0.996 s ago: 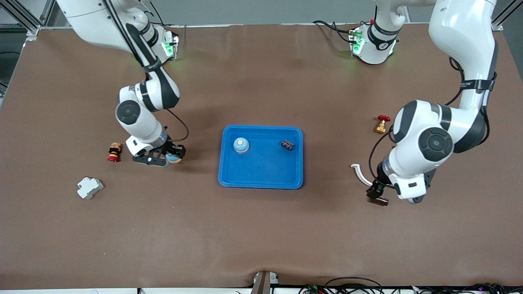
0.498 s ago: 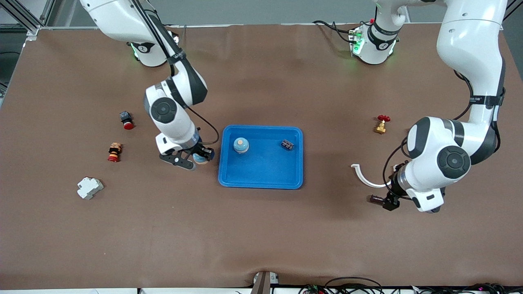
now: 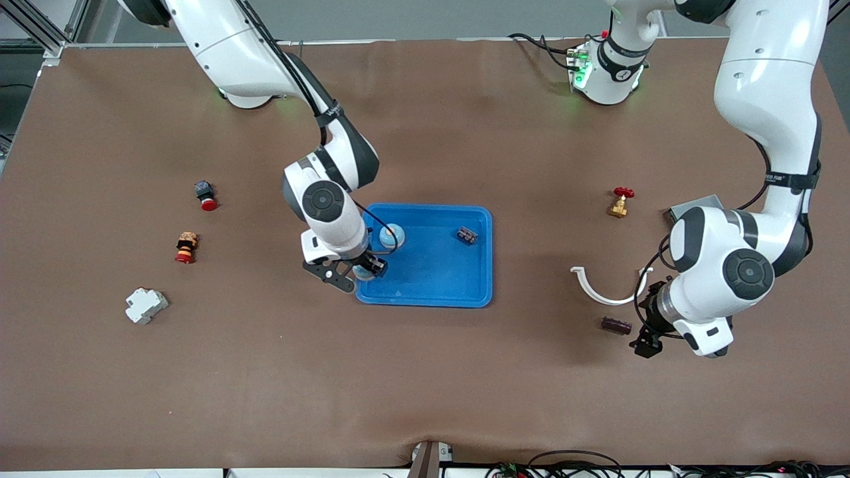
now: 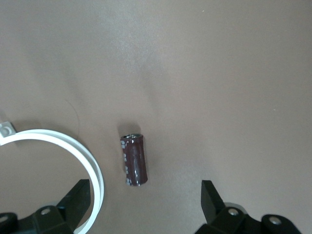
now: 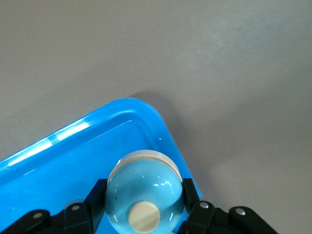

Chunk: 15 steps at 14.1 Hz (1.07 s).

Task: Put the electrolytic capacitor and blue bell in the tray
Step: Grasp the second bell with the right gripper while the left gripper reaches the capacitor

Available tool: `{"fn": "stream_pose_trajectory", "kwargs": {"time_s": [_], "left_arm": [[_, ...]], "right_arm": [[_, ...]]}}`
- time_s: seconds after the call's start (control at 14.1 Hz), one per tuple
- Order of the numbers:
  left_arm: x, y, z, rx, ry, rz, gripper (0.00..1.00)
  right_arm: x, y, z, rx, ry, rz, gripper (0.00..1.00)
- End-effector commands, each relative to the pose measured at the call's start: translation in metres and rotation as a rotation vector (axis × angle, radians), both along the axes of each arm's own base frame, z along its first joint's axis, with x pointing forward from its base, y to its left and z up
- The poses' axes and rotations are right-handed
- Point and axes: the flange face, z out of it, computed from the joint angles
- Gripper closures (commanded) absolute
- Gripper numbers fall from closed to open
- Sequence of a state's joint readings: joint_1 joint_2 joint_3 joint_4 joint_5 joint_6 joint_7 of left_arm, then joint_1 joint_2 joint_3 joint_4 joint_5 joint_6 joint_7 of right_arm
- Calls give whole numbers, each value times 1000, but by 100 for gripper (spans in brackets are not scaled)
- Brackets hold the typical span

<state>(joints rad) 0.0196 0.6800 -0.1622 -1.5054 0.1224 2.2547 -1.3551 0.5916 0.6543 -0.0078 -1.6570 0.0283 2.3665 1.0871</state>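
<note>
The blue tray (image 3: 431,275) lies mid-table. My right gripper (image 3: 364,271) hangs over the tray's corner nearest the front camera, at the right arm's end, shut on a blue bell (image 3: 362,271). In the right wrist view that bell (image 5: 144,194) sits between the black fingers (image 5: 92,197) above the tray's rim (image 5: 63,141). Another blue bell (image 3: 392,235) and a small dark part (image 3: 467,235) rest in the tray. The dark electrolytic capacitor (image 3: 615,325) lies on the table. My left gripper (image 3: 646,346) is open beside it; the capacitor (image 4: 134,160) lies just ahead of the open left gripper (image 4: 144,197).
A white curved strip (image 3: 601,289) lies next to the capacitor, and one end of the strip (image 4: 73,151) passes by a left finger. A brass valve (image 3: 619,202) and a grey box (image 3: 694,207) are at the left arm's end. Two red buttons (image 3: 206,194) (image 3: 186,247) and a white breaker (image 3: 146,305) lie at the right arm's end.
My right arm has carried the blue bell across the table to the tray's corner. My left gripper has come down toward the capacitor, which stays on the table.
</note>
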Motion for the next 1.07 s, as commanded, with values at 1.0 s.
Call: {"fn": "stream_pose_trajectory", "kwargs": {"time_s": [1.0], "left_arm": [[1, -19, -64, -5, 13, -29, 0]], "right_arm": [[-13, 45, -47, -41, 4, -48, 100]]}}
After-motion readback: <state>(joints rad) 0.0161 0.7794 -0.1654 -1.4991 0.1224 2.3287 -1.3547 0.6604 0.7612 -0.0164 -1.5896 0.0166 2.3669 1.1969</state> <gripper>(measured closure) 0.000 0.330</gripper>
